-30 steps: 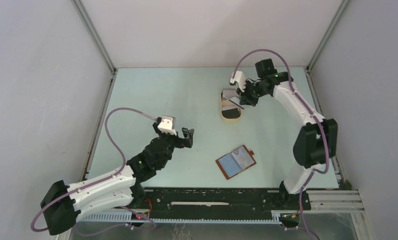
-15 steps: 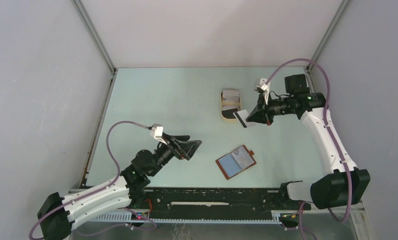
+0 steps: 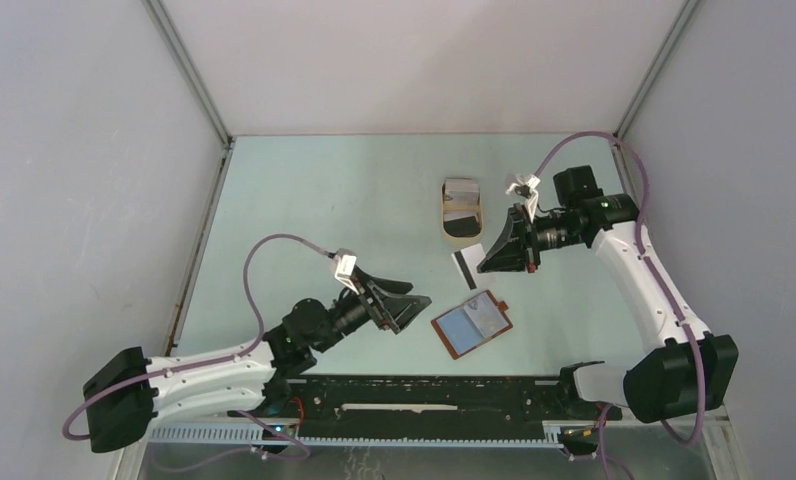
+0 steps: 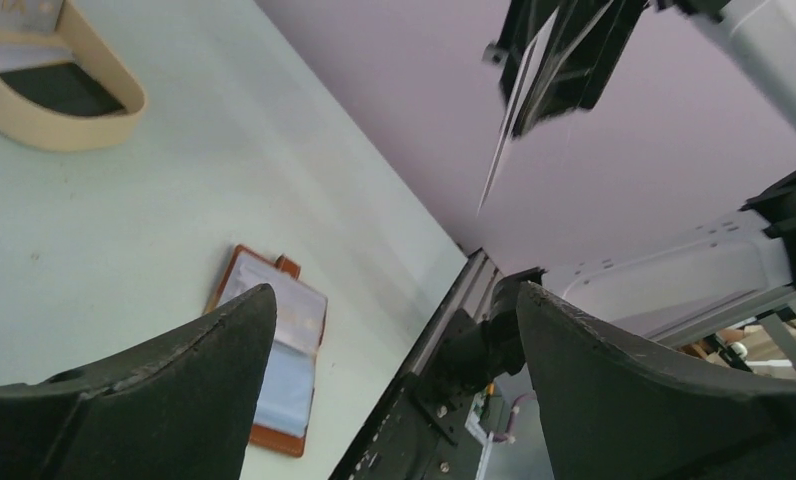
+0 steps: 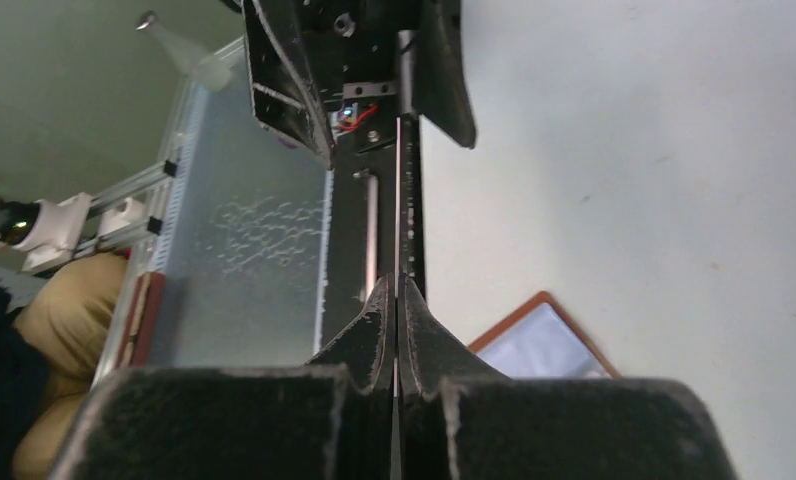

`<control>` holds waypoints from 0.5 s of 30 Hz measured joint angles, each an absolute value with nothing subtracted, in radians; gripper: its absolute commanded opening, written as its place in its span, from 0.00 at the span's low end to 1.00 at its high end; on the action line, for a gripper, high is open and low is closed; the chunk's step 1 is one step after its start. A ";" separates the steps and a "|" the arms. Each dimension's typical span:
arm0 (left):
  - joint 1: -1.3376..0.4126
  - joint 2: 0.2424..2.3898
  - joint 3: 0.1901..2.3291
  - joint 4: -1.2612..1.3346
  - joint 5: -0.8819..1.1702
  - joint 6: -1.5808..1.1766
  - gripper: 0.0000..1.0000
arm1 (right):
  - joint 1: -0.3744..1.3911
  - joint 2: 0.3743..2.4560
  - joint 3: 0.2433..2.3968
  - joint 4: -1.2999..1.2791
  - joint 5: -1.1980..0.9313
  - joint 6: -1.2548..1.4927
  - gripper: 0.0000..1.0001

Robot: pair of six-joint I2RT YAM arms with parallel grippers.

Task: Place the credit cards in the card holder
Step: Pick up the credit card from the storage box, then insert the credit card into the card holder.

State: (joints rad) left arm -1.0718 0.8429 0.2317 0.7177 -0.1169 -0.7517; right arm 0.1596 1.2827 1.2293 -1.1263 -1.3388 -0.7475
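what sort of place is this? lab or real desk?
Probably a lab robot cell: plain grey wall panels in aluminium framing, left arm and right arm bolted to a rail at the table edge, and few props, a card holder and tan tray.

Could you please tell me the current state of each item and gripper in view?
left gripper: open, holding nothing.
right gripper: shut on a credit card.
credit card: pinched in the air, not yet in the card holder.
card holder: lying open and flat, pockets facing up.
tan tray: upright, with more cards inside.
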 measured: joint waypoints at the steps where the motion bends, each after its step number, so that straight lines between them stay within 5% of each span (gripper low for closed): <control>1: -1.072 0.845 0.242 0.719 -0.116 -0.751 0.94 | 0.176 1.283 1.223 -1.120 -1.348 -0.737 0.00; 15: -1.073 0.926 0.362 0.749 -0.057 -0.680 0.74 | 0.306 1.328 1.196 -1.095 -1.363 -0.682 0.00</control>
